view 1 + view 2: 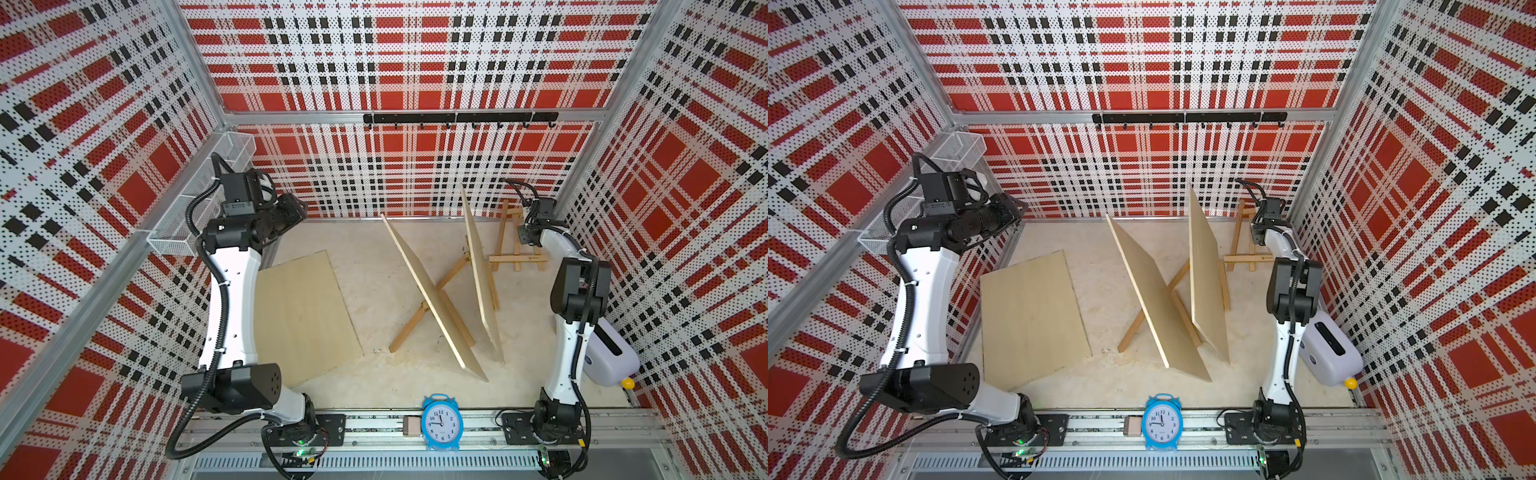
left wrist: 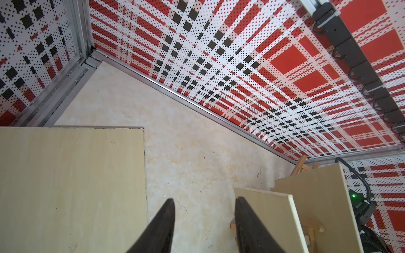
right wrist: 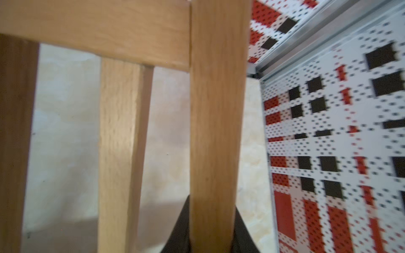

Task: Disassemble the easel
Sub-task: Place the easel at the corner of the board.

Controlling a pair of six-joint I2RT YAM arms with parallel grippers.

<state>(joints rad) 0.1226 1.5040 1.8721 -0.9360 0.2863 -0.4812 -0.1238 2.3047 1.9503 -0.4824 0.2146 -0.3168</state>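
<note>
We read the job as roughly a third done. On the tabletop [image 1: 365, 390], the flat board [image 1: 305, 316] lies on the robot's left side, off any stand. Two more boards still lean on their stands in the middle. The front board [image 1: 432, 295] rests on the front easel [image 1: 409, 328], whose legs splay out beneath it. The back board [image 1: 478, 266] rests on the back easel [image 1: 493, 291], just beside it. In the far right corner the bare easel [image 1: 515, 249] stands upright with nothing on it, well apart from the flat board. What remains, as we judge it, is to lift those two boards off and to deal with the stands themselves.

The right pincer [image 3: 211, 210] is clamped narrow on one upright of the bare easel. In the right wrist view the wooden post runs straight between its dark fingers [image 3: 242, 238], with the crossbar just beyond. The left pincer [image 2: 205, 203] stands about half open and holds nothing. It hangs in the air over the far left of the tabletop, above the gap between the flat board and the front board, and touches neither.
</note>
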